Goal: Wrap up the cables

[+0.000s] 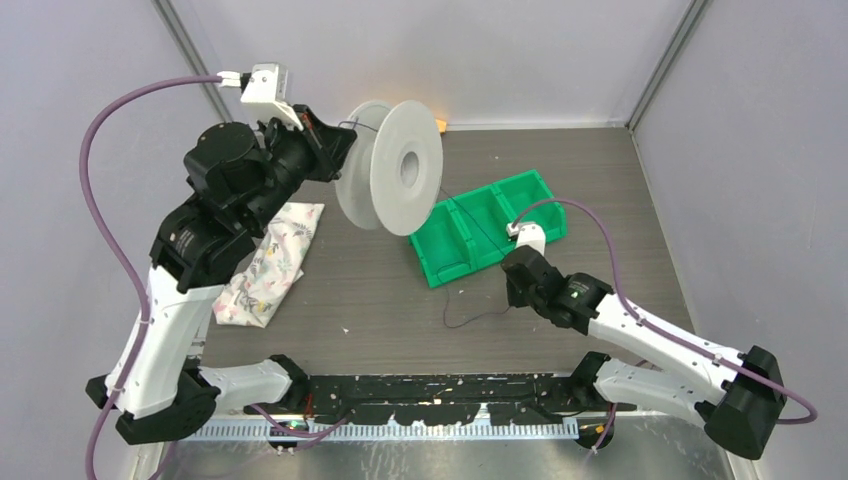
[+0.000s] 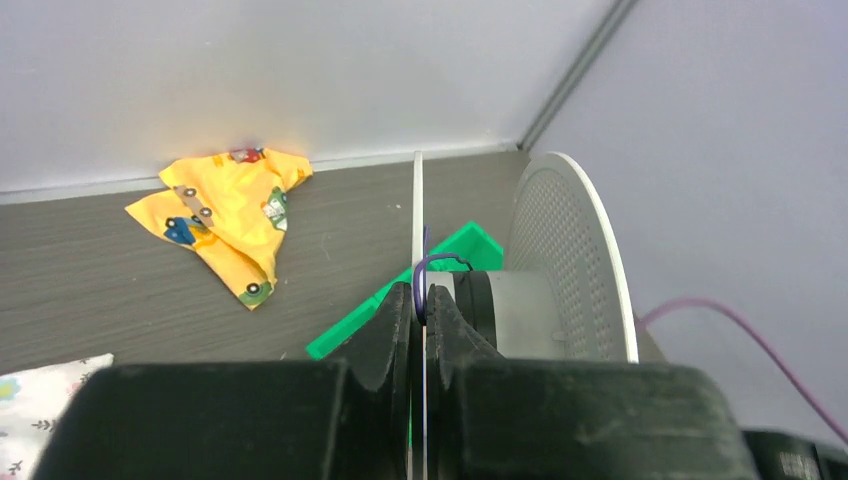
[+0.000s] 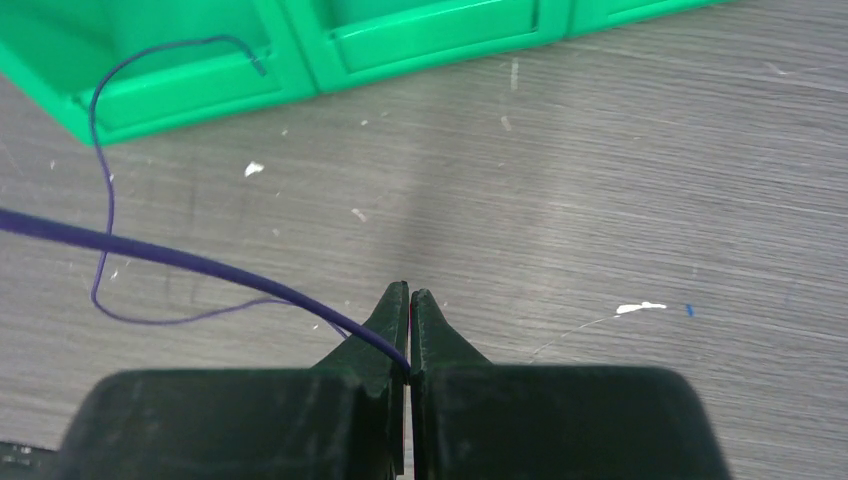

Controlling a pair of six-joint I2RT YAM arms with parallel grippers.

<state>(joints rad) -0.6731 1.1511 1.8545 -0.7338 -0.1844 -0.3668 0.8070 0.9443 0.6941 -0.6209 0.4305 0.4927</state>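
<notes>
Gripping the spool (image 1: 400,165) by one flange with the left claw (image 2: 420,300), clamped on that thin disc, likely to leave the hub free for winding. Pinching the cable (image 3: 180,258) in the right claw (image 3: 409,300), shut tight on it near the bin (image 1: 480,235), seemingly to keep the run from the hub taut, with the tail loose on the counter (image 1: 380,290). By count: one spool, one cable, one three-pocket bin, a floral cloth (image 1: 270,262), a yellow cloth (image 2: 225,215).
</notes>
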